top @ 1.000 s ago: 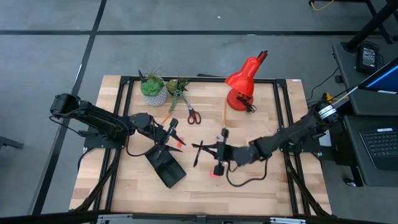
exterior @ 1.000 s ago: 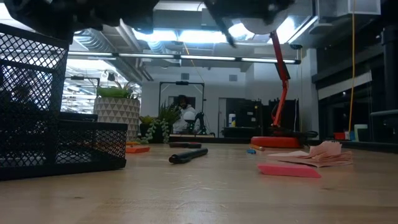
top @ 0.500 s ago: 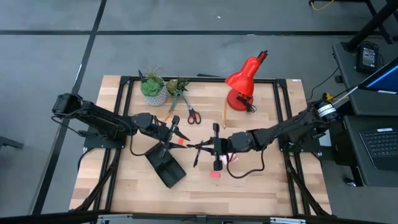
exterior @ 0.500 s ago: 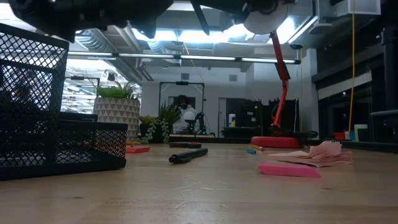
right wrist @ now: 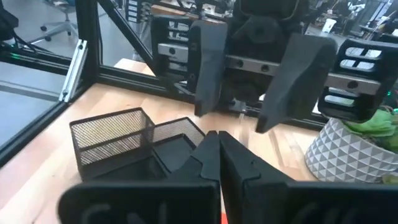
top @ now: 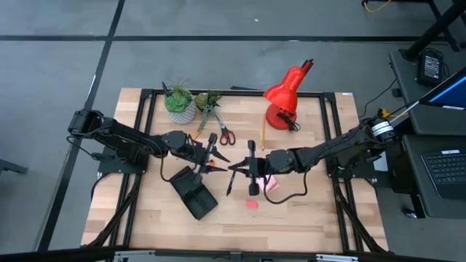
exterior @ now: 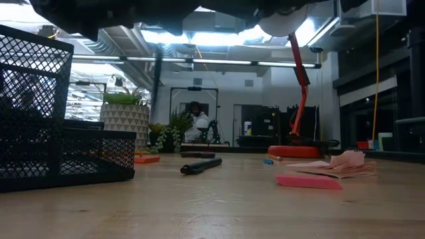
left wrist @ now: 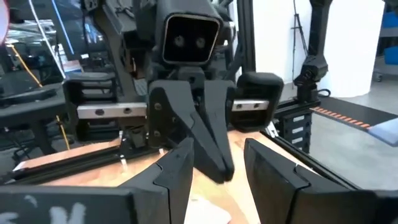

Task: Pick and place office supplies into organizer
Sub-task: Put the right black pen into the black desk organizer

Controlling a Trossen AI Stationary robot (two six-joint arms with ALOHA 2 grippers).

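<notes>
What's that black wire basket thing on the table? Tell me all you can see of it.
The organizer is a black tray of fine wire mesh, with a taller box-like compartment at one end and lower, shallower sections beside it. It stands on the wooden table, set at an angle to the table's edges, on the left arm's side. From above it looks dark inside; whether anything lies in it cannot be told. Neither gripper touches it.

Table [top: 291,211] pale planked wood, matt; organizer [right wrist: 134,140] black wire mesh; lamp [top: 285,93] glossy red.
</notes>
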